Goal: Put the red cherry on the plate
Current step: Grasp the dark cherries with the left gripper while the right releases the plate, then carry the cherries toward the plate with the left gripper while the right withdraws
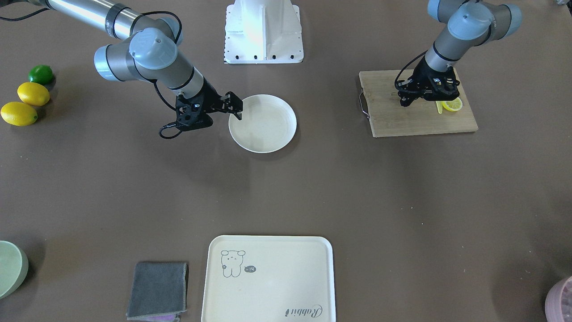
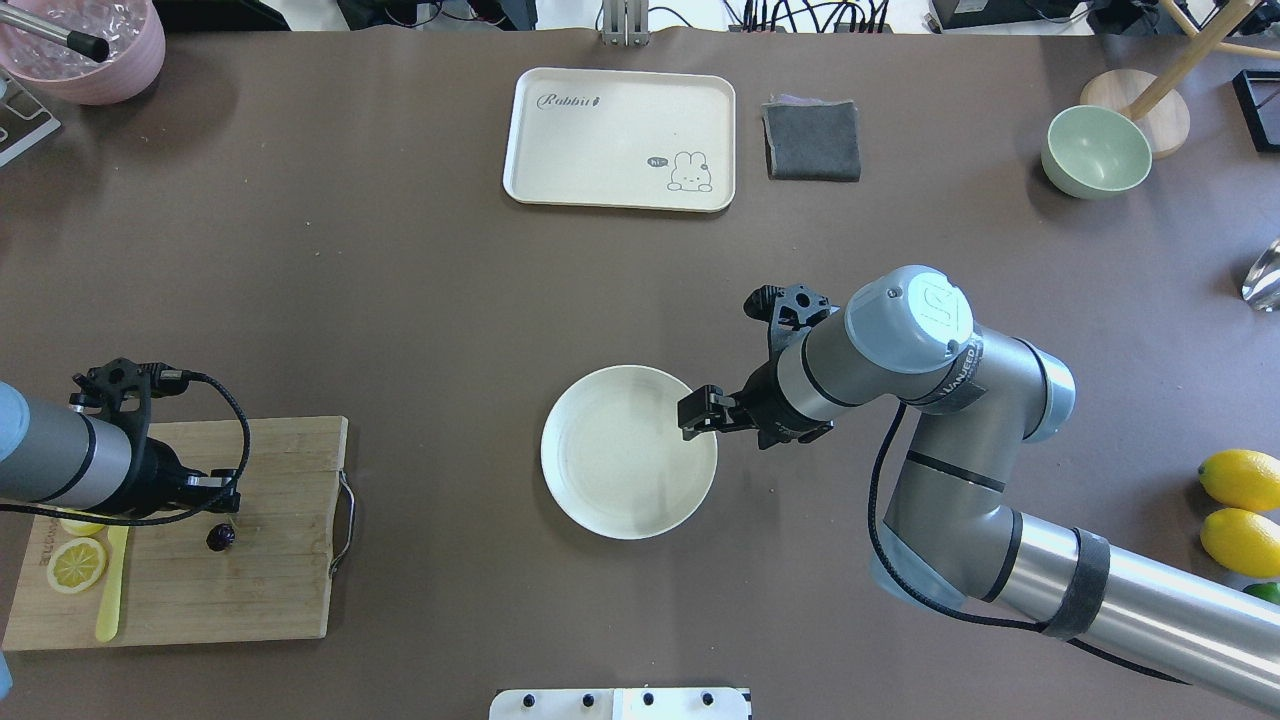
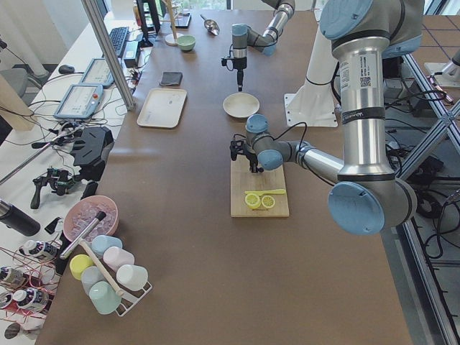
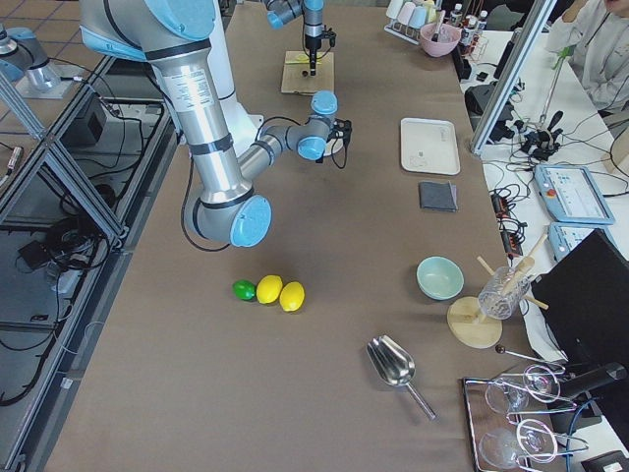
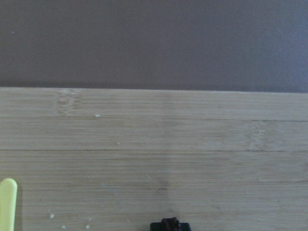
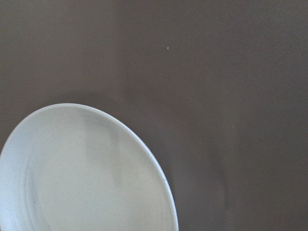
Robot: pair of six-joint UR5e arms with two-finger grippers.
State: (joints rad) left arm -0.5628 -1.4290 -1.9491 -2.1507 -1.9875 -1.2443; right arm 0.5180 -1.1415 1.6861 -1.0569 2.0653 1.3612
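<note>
**A:** Left gripper (image 2: 224,506) first?

**B:** Its fingers are pressed together on the red cherry (image 2: 220,538), which sits dark and tiny at their tips; whether it hangs clear of the bamboo cutting board (image 2: 270,580) or rests on it, I cannot tell; a lemon slice (image 2: 76,563) lies at the cherry's 9 o'clock, near the board's outer edge.

**A:** And the right gripper (image 2: 697,413)?

**B:** Fingers parted, over the rim of the plate (image 2: 610,490) at its 3 o'clock; the plate is round, cream, matte, faintly ringed.

**A:** Any writing?

**B:** "Rabbit" in script on the rectangular tray (image 2: 600,140) at the plate's 12 o'clock, and "hi" in a bubble beside its drawn animal; the lettering on the right arm's band is too small to read.

**A:** Room to move?

**B:** Brown tabletop (image 2: 450,330) runs open from the board's wire-handled 3 o'clock edge to the plate; a folded grey cloth (image 2: 812,140) at 1 o'clock, a pale green bowl (image 2: 1096,152) at 2 o'clock and two lemons (image 2: 1240,478) at 3 to 4 o'clock all lie well apart from the plate.
</note>
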